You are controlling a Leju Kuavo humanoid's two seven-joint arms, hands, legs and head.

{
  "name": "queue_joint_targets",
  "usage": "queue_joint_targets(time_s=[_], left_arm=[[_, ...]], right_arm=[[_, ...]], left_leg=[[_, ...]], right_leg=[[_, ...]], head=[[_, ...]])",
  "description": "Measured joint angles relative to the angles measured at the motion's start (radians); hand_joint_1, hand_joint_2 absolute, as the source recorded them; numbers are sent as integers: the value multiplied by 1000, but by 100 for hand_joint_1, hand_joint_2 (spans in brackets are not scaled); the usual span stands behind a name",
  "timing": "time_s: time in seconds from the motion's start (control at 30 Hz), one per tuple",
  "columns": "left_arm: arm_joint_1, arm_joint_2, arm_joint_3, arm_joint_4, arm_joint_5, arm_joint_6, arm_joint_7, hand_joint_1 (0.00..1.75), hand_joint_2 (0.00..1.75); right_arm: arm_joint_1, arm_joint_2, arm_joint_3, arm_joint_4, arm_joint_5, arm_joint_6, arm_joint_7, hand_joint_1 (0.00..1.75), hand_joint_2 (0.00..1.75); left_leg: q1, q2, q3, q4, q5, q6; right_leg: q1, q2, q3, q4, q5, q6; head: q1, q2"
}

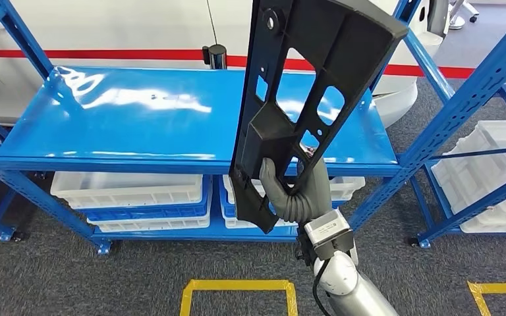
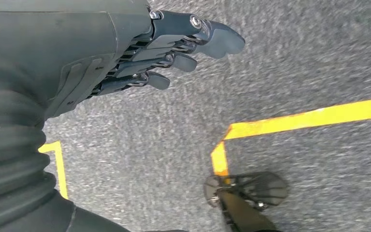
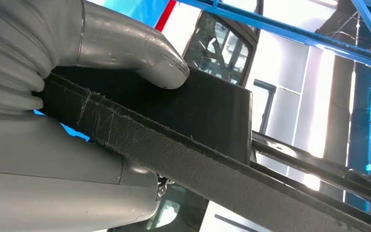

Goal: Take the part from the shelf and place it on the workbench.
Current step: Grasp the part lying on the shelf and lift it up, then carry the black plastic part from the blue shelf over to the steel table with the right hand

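Right hand clenched on upright black part before the shelf; left hand empty, fingers loose.

An industrial storeroom or workshop floor is shown. Blue steel racking is seen at 12 o'clock in the head view, with a glossy blue shelf deck and angled braces. White plastic bins are stored on the lower level, and more bins are kept in a second rack at 3 o'clock. Grey carpet is laid underfoot, and yellow tape is marked on it in boxes at 6 o'clock, as is done for standing spots. A white wall with a red stripe is seen behind the racking. A moulded black part of factory kind is handled here.
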Motion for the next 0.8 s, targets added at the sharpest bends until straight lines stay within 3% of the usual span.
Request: queue_joint_targets(time_s=[0.07,0.1,0.17,0.23,0.27,0.3,0.37,0.4,0.43,0.5,0.53,0.57,0.6,0.63,0.67,0.73,0.8], left_arm=[[0,0,0,0,0,0,0,0,175],[0,0,0,0,0,0,0,0,175],[0,0,0,0,0,0,0,0,175],[0,-1,0,0,-1,0,0,0,175],[0,-2,0,0,-2,0,0,0,175],[0,-2,0,0,-2,1,0,0,175],[0,-3,0,0,-3,1,0,0,175],[1,-4,1,0,-3,1,0,0,175],[1,-4,1,0,-3,1,0,0,175],[1,-4,1,0,-3,1,0,0,175],[2,-4,1,0,-3,1,0,0,175],[2,-4,2,0,-3,1,0,0,175],[2,-4,2,0,-3,1,0,0,175],[2,-4,2,0,-3,1,0,0,175],[1,-4,3,0,-3,2,0,0,175],[-1,-4,3,0,-3,2,-1,0,175],[-2,-5,4,0,-3,4,-2,0,175]], right_arm=[[2,-1,-1,0,1,0,-1,175,175],[3,-2,-2,0,3,0,-2,175,175],[3,-3,-2,-2,10,-4,-7,175,175],[3,-1,-3,-8,21,-10,-15,175,175],[3,0,-4,-12,26,-14,-18,175,175],[3,1,-4,-15,30,-18,-20,175,175],[4,3,-4,-19,36,-25,-23,175,175],[4,5,-4,-21,38,-28,-24,175,175],[4,7,-4,-23,39,-31,-24,175,175],[4,12,-4,-24,39,-33,-25,175,175],[6,13,-4,-24,39,-33,-25,175,175],[7,13,-4,-24,39,-33,-25,175,175],[9,13,-4,-24,39,-34,-25,175,175],[10,13,-4,-24,39,-34,-25,175,175],[11,13,-4,-24,37,-34,-25,175,175],[12,15,-5,-25,32,-35,-24,175,175],[11,18,-7,-25,30,-40,-21,175,175]], left_leg=[[-5,2,-29,1,21,3],[-6,3,-42,1,31,2],[-8,4,-64,1,51,0],[-10,3,-77,0,69,-8],[-9,4,-79,-1,78,-14],[-9,4,-79,-5,86,-21],[-6,5,-79,-14,98,-35],[-5,5,-83,-9,85,-41],[-5,4,-90,11,52,-45],[-4,4,-115,115,-49,-52],[-3,4,-127,181,-88,-56],[-2,4,-131,234,-105,-59],[0,5,-123,258,-101,-62],[2,5,-95,242,-80,-65],[5,5,-50,190,-55,-67],[6,2,44,60,-45,-67],[1,-1,75,-1,-57,-57]], right_leg=[[1,0,-19,105,-44,1],[3,0,-5,113,-41,6],[8,0,79,22,-9,15],[16,-1,185,-122,-3,7],[20,-1,213,-168,-6,1],[24,0,223,-190,-10,-5],[21,0,212,-200,6,-18],[17,-1,207,-204,17,-27],[12,-1,202,-208,29,-36],[9,-2,186,-209,52,-46],[10,-2,175,-208,61,-48],[11,-3,163,-207,70,-47],[11,-3,152,-205,77,-45],[11,-3,141,-202,83,-41],[9,-3,131,-196,87,-38],[11,-4,113,-181,94,-28],[15,-4,101,-171,103,-15]], head=[[1,0],[1,0],[1,0],[-1,0],[0,0],[0,0],[4,0],[4,0],[2,0],[-2,0],[-4,0],[-4,0],[-4,0],[-4,0],[-4,0],[-4,0],[-4,0]])
